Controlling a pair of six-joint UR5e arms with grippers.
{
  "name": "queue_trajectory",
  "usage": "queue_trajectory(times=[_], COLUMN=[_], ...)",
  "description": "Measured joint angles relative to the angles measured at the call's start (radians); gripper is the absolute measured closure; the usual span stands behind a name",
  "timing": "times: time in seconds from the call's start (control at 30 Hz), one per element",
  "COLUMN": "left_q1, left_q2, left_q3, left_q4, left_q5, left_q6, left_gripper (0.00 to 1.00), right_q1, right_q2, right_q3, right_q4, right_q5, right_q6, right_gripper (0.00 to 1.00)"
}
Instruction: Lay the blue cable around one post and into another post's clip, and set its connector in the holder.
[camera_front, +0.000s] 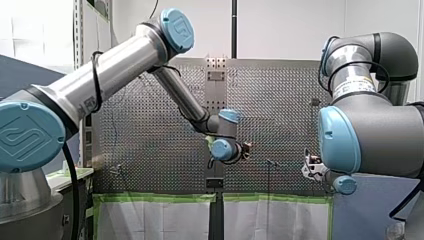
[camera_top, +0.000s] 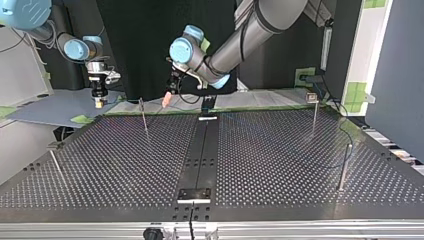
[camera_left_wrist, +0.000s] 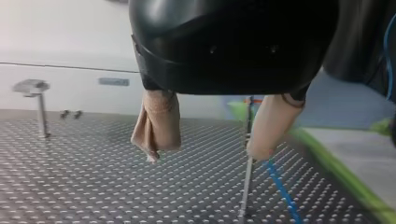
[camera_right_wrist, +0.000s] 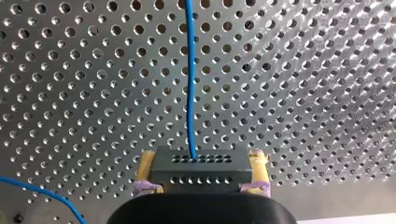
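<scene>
In my right gripper (camera_right_wrist: 202, 164): connector (camera_right_wrist: 201, 175) w/ blue cable (camera_right_wrist: 188, 74).

Perforated table (camera_top: 125, 170) — slim posts (camera_top: 144, 116) stand on it, blue cable (camera_left_wrist: 280, 186) lies across.

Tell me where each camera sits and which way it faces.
Front view: behind and above, looking over the perforated table; left arm and right arm both show.
Top view: across the table, facing the arms; right gripper at its left.
Left wrist view: on my left wrist, looking along the open left gripper at a post.
Right wrist view: on my right wrist, facing the table; right gripper shut on the connector.
Shared: both wrist views show the blue cable.
</scene>
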Motion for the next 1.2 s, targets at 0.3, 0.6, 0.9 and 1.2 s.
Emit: queue_trajectory(times=[0.3, 0.6, 0.9, 1.2], left_q1=[-0.036, -0.068, -0.032, 0.041], left_q2=[0.079, 0.166, 0.237, 0.311], left_q3=[-0.079, -0.166, -0.237, -0.311], left_q4=[0.028, 0.078, 0.041, 0.037], left_q5=[-0.073, -0.147, -0.202, -0.143], left_q6=[-0.052, -0.122, -0.191, -0.221], left_gripper=[0.00, 0.00, 0.00, 0.00], right_q1=[0.000, 0.000, 0.000, 0.000], right_q2=[0.000, 0.000, 0.001, 0.002], right_q3=[0.000, 0.000, 0.000, 0.000], right_q4=[0.000, -0.004, -0.006, -0.016], right_q5=[-0.001, -0.001, -0.001, -0.002], right_q6=[0.000, 0.006, 0.010, 0.020], right_gripper=[1.00, 1.00, 1.00, 1.00])
